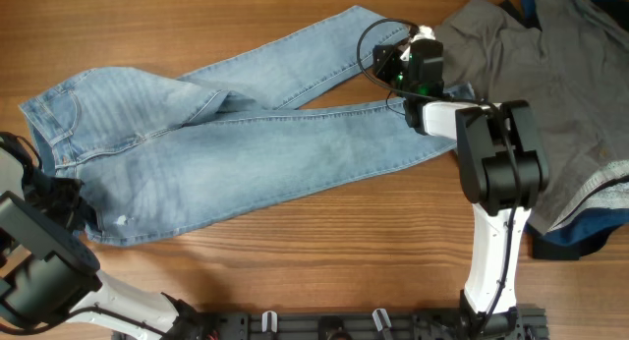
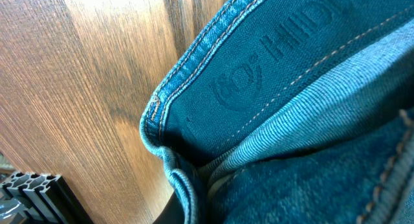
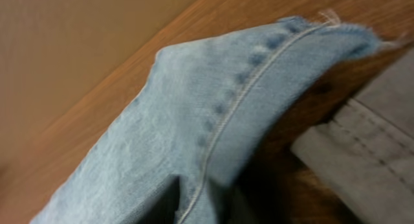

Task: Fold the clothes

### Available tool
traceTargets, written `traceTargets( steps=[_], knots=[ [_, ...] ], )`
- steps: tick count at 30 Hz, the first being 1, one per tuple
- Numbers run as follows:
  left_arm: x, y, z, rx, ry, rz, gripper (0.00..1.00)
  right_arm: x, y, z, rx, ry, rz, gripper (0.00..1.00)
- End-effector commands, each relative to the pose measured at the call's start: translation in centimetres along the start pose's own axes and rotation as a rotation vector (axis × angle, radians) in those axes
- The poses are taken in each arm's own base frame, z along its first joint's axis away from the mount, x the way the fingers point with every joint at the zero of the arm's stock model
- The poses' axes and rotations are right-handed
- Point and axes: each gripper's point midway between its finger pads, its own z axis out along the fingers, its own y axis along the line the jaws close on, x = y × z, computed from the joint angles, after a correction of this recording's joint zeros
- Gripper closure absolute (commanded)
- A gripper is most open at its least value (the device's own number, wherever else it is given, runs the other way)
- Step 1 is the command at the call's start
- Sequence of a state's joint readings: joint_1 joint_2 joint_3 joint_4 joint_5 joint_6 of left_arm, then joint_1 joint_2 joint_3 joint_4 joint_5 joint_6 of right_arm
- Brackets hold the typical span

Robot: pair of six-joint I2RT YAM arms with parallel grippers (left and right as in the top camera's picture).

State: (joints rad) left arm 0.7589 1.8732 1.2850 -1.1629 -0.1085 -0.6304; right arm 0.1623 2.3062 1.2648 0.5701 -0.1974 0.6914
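Two grips | left tool (image 1: 64, 200) pinches jeans (image 1: 246, 148) waistband | right tool (image 1: 398, 70) pinches leg hem

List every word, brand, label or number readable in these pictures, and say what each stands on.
"HID": pressed into a dark-blue stitched band of the jeans, left wrist view. The rest of the word runs out of frame.
Round emblem beside it: too faint to read.
Overhead and right wrist views: no text.
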Motion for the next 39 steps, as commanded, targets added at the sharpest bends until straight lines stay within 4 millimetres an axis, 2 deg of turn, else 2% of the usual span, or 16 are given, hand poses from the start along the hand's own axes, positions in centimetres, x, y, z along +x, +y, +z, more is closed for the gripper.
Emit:
traceTargets(
  steps=[1, 4, 8, 10, 12, 14, 15, 16, 17, 20, 23, 26, 30, 33, 36, 39],
  knots=[
    [-1.1, 0.1, -1.3, 0.012, -0.062, -0.014, 0.95, 0.0, -0.6, 0.3, 0.011, -0.006, -0.003, 0.96],
    [-2.3, -0.8, -1.4, 0.051, -0.111, 0.005, 0.96, -4.2, -0.3, -2.6, 0.040, -0.014, -0.105, 0.96],
    [-4.0, -2.2, -1.7, 0.102, -0.182, 0.049, 0.96, -12.5, -2.1, -11.0, 0.250, -0.086, -0.154, 0.96],
    [-4.3, -3.0, -1.9, 0.141, -0.195, 0.065, 0.96, -13.9, -3.2, -14.5, 0.313, -0.058, -0.180, 0.96],
    [-3.6, -5.0, -2.2, 0.250, -0.152, 0.085, 0.96, -11.9, -5.1, -15.3, 0.373, 0.034, -0.149, 0.94],
    [-2.9, -8.2, -3.1, 0.384, -0.143, 0.177, 0.96, -8.3, -7.1, -15.7, 0.437, 0.171, -0.110, 0.87],
    [-2.8, -8.6, -3.3, 0.390, -0.153, 0.191, 0.96, -7.2, -7.5, -16.0, 0.457, 0.213, -0.097, 0.75],
    [-2.7, -8.8, -3.3, 0.392, -0.156, 0.197, 0.95, -5.8, -8.1, -16.7, 0.486, 0.272, -0.079, 0.54],
    [-2.7, -8.9, -3.3, 0.392, -0.156, 0.199, 0.95, -5.0, -8.4, -17.1, 0.502, 0.307, -0.069, 0.43],
    [-2.7, -8.5, -3.2, 0.385, -0.149, 0.191, 0.94, -2.3, -9.8, -19.1, 0.584, 0.424, -0.034, 0.24],
    [-3.9, -6.6, -2.8, 0.340, -0.158, 0.142, 0.95, -3.7, -10.8, -20.5, 0.666, 0.395, -0.047, 0.20],
    [-5.6, -4.0, -2.9, 0.285, -0.168, 0.068, 0.96, -4.2, -9.1, -22.2, 0.640, 0.405, -0.031, 0.20],
    [-7.5, -3.5, -4.4, 0.317, -0.207, 0.026, 0.96, 2.3, -7.7, -26.0, 0.615, 0.704, 0.106, 0.19],
    [-8.6, -4.3, -6.5, 0.362, -0.247, 0.027, 0.96, 4.1, -7.9, -27.3, 0.633, 0.779, 0.129, 0.18],
    [-8.0, -5.1, -6.8, 0.389, -0.229, 0.047, 0.94, 5.2, -7.8, -27.1, 0.600, 0.804, 0.132, 0.20],
    [-7.3, -5.2, -6.6, 0.377, -0.211, 0.059, 0.93, 7.2, -7.5, -26.3, 0.556, 0.818, 0.169, 0.35]
  ],
)
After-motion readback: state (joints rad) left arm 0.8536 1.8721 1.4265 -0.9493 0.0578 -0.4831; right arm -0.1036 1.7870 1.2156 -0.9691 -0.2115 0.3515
